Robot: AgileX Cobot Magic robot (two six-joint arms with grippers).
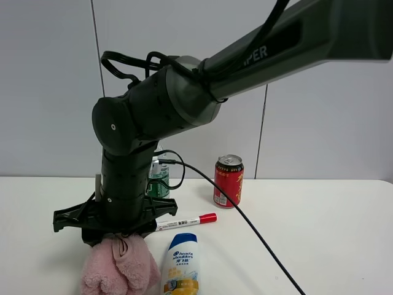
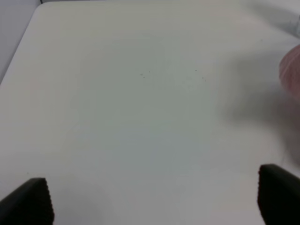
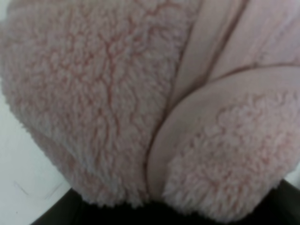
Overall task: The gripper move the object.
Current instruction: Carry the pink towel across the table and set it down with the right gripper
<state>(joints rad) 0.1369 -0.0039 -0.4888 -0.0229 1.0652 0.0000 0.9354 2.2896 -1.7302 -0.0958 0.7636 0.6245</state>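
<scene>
Smooth white table (image 1: 319,233) — fluffy pink bundle (image 1: 120,270) bunched in right jaws.

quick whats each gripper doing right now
Left gripper: open, holding nothing.
Right gripper: looks closed on the pink towel bundle, though the bundle mostly hides its fingers.

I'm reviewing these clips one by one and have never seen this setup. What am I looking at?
It is a two-armed robot at a white table. The wide picture comes from a high camera; the other two from cameras on each wrist. The right tool reaches across onto the pink bundle, which fills its wrist picture; its jaws are closed on the cloth. The left tool is open above the table. Also there: a shampoo bottle, a red-capped marker, a red can, a green bottle.
</scene>
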